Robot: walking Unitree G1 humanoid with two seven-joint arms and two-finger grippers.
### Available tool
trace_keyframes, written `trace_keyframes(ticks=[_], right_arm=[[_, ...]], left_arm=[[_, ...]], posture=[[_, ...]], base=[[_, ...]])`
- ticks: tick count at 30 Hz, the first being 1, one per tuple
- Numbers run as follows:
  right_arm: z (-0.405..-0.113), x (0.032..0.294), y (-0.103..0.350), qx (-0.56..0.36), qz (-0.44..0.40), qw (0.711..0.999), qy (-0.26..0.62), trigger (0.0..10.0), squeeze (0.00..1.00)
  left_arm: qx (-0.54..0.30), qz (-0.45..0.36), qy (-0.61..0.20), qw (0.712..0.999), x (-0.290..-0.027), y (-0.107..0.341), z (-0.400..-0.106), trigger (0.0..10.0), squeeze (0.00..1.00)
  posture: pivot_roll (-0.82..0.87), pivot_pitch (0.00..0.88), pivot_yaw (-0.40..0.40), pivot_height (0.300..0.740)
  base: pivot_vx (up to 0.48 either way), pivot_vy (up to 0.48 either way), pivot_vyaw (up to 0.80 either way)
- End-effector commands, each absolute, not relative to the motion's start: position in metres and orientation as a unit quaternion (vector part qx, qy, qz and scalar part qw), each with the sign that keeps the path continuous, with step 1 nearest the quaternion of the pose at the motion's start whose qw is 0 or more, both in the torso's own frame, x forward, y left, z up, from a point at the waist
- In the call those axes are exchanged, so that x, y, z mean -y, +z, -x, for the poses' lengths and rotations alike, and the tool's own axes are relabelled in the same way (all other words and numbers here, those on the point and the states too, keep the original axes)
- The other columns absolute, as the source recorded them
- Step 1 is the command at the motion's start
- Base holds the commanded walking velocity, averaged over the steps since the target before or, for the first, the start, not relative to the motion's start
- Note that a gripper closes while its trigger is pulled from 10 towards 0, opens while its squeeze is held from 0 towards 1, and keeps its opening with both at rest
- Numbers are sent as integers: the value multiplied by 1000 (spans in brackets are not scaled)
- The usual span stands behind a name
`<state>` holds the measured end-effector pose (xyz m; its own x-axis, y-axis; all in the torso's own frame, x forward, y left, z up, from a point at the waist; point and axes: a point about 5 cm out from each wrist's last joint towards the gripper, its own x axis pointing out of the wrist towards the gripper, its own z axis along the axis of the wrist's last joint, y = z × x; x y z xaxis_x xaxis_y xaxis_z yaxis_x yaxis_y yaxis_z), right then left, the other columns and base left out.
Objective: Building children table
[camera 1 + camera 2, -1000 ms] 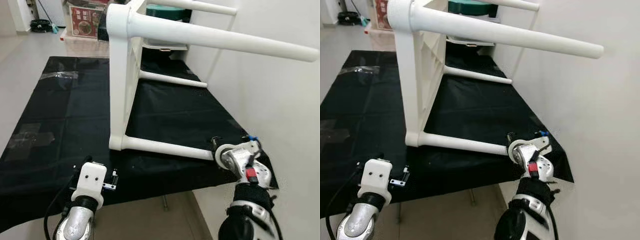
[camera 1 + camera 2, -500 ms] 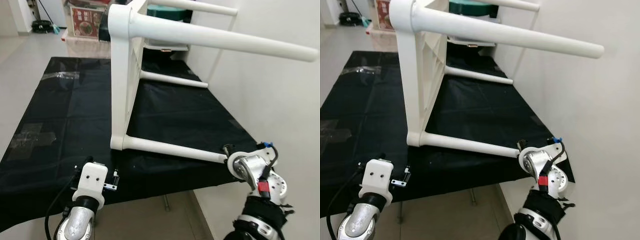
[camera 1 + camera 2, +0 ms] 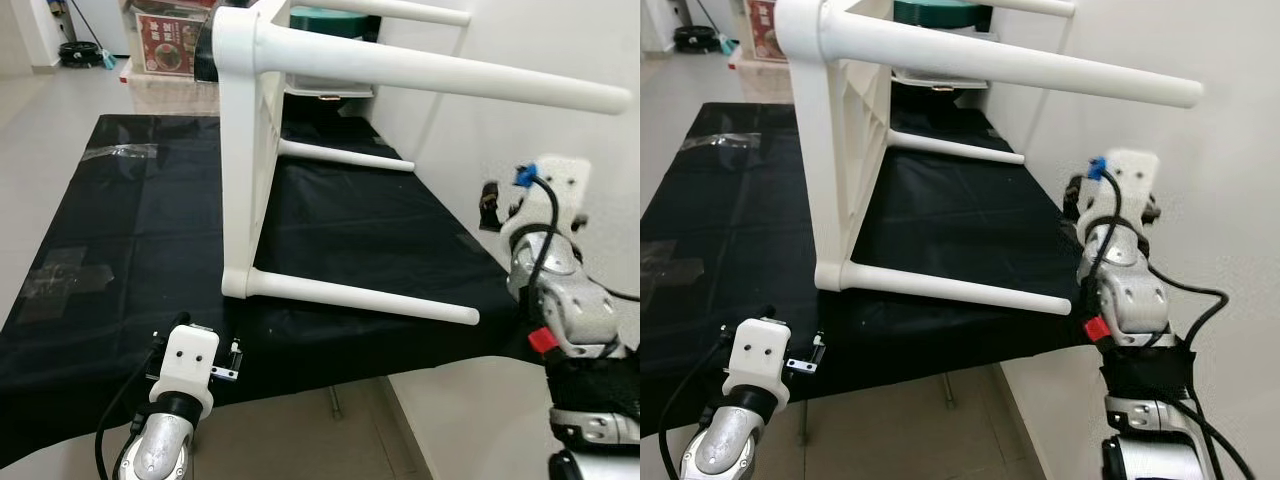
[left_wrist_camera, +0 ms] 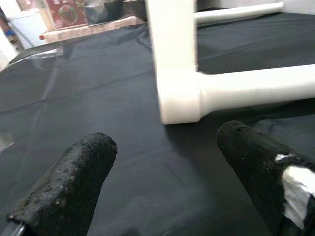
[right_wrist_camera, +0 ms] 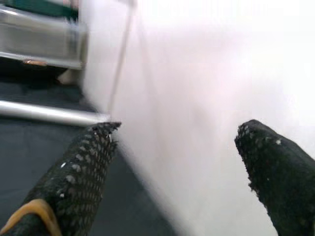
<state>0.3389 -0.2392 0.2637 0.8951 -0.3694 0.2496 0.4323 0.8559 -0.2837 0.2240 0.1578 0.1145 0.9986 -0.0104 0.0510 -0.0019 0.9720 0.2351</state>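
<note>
A home room, judging by the pale tiled floor, plain white wall, black cloth-covered low table and stacked household boxes behind.

One white children's table lies on its side with four round legs visible: one at the upper right of the frame, one top centre, one mid-frame, one low centre. One black cloth covers the work surface. Two grippers appear, a left gripper and a right gripper, each with two black fingers.
</note>
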Motion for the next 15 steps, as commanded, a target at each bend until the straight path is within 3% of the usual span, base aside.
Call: trace_keyframes(ticks=[1,4,6,15], right_arm=[[-330,243,280,158,251,924,-240,10000,0],[-325,247,286,180,287,904,-260,10000,0],[-318,248,287,205,344,871,-284,10000,0],[-314,243,274,219,395,845,-287,10000,0]], left_arm=[[21,-117,-1,993,-157,113,-224,10000,0],[21,-117,-2,993,-157,113,-224,10000,0],[21,-116,-2,993,-157,112,-224,10000,0],[21,-116,-1,993,-157,112,-224,10000,0]], posture=[[57,0,-150,740],[53,0,-149,740],[53,0,-150,740],[56,0,-151,740]], base=[[0,0,0],[0,0,0],[0,0,0],[0,0,0]])
